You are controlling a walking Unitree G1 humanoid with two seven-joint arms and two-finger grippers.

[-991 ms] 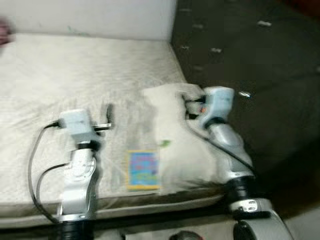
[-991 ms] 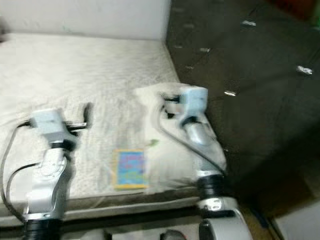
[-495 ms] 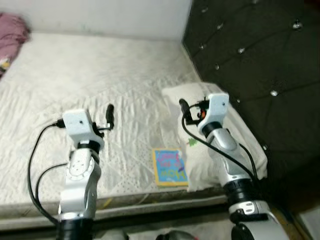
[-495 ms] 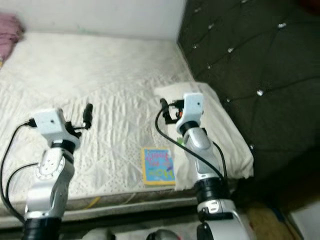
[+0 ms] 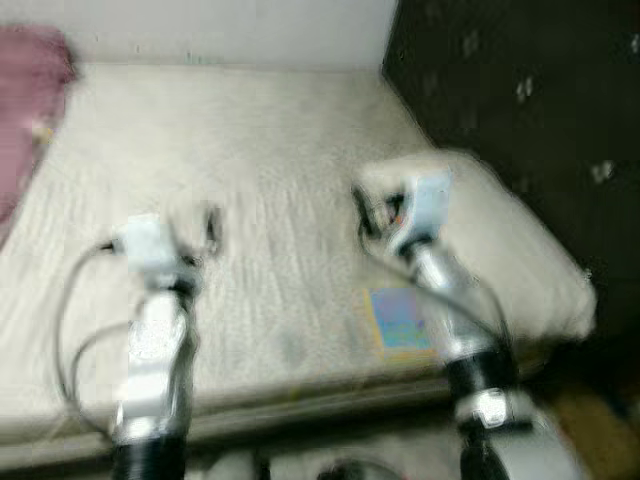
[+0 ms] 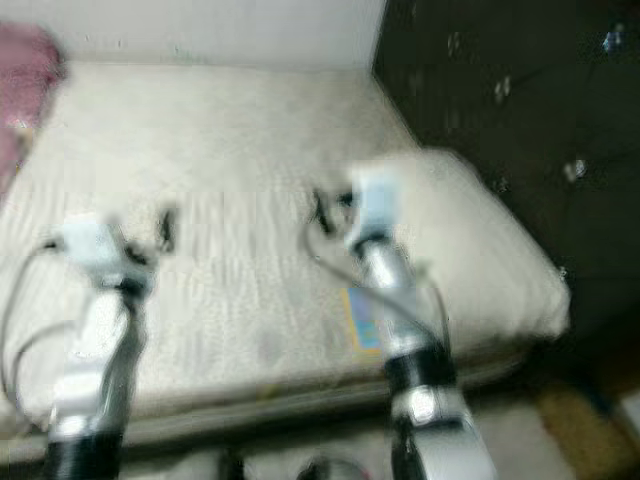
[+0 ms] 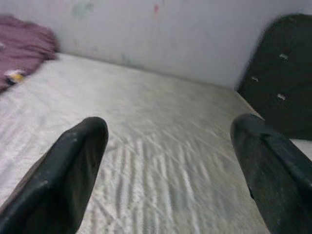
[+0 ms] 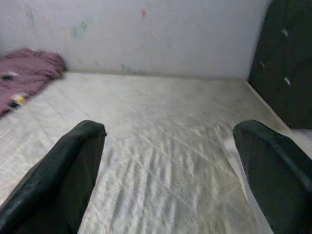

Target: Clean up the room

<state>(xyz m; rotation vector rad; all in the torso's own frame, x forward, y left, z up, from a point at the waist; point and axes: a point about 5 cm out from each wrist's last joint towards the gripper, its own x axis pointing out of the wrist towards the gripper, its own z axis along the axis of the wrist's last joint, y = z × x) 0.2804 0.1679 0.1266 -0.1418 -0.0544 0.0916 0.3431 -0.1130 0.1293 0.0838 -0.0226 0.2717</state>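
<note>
1. Both head views are smeared by motion blur, so edges and fine detail are hard to make out.
2. The left hand [image 7: 165, 161] is held above the bed's white quilted mattress [image 5: 250, 170]; in its wrist view the two black fingers [image 7: 73, 165] are seen spread wide apart, with nothing between them.
3. The right hand [image 8: 168, 161] is likewise held over the mattress, near the pillow [image 5: 520, 250]; its fingers [image 8: 73, 165] are spread wide and nothing is gripped.
4. A small colourful book [image 5: 400, 318] is seen lying flat on the mattress near the front edge, just beside the pillow; it is partly hidden by the right arm. A yellow border and a blue cover can be told, but the print is too blurred to be read.
5. A pinkish-purple heap of cloth [image 5: 30, 110] is seen at the far left of the bed, cut off by the picture's edge. In the right wrist view it lies against the wall [image 8: 146, 34], with a small yellow-and-dark item [image 8: 19, 97] on it that cannot be identified.
6. A dark tufted headboard [image 5: 520, 90] with shiny buttons stands along the right side of the bed, behind the pillow.
7. The wall behind the bed is pale, with faint coloured marks [image 8: 80, 29] on it.
</note>
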